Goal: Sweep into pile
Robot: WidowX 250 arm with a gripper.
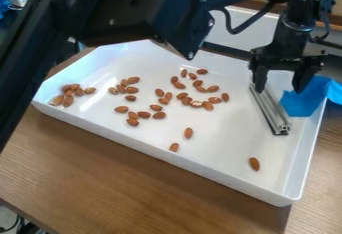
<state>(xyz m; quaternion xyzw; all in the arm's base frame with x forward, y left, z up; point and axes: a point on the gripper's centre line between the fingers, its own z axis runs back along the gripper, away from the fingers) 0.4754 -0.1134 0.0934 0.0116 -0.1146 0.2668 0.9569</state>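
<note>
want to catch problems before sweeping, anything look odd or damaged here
One almond near the middle of the white tray has a pale patch, as if its skin were damaged. A blue sheet hangs in at the right side, seemingly out of place.

Metal bar [269, 109]; plastic tray [167, 153] (glossy)

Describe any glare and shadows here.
Camera view: whitish glare on the white tray's floor near the leftmost almonds; a soft shadow on the wooden table along the tray's near side; the arm looks mostly dark.
</note>
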